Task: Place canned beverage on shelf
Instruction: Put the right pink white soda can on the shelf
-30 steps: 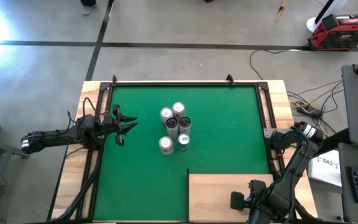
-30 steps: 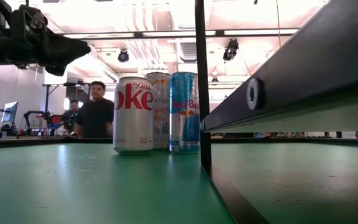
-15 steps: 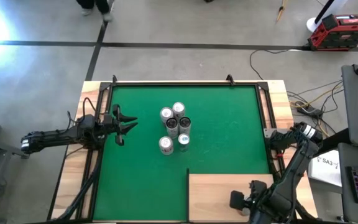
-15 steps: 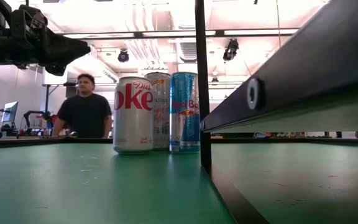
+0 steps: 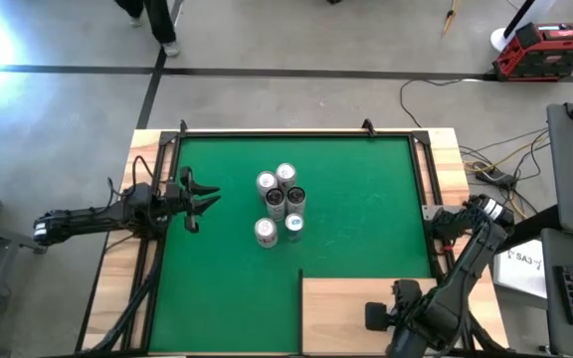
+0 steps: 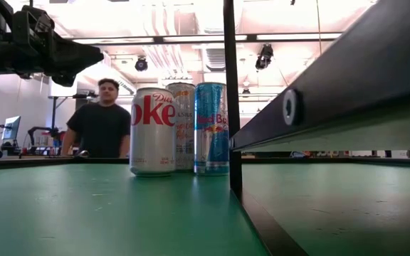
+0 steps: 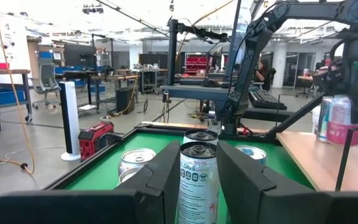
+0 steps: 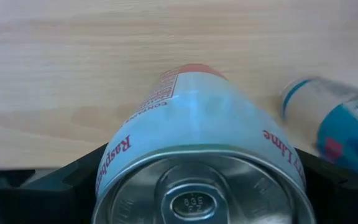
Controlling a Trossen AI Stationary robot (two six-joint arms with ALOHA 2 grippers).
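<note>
The right gripper hangs over the near right part of the table, above the shelf, a flat rectangular panel of pale tan plywood lying at the near edge of the green felt-like mat. Its 2 dark fingers are clamped on a pale blue aluminium can with red "Raspberry Lime" lettering; the right wrist view shows the can's silver top close up and the plywood grain behind it. Beside it in that view lies or stands a second can, white and blue with a pink patch, blurred, so its pose cannot be told.

The left gripper waits over the left side of the mat, pointing toward a cluster of 6 upright cans near the mat's middle. Its fingers stand slightly apart with nothing between them. From table height a silver Diet Coke can and a blue and silver Red Bull can face the camera, a pale orange-printed can behind them.

A person in a dark shirt stands in the room beyond the table.
</note>
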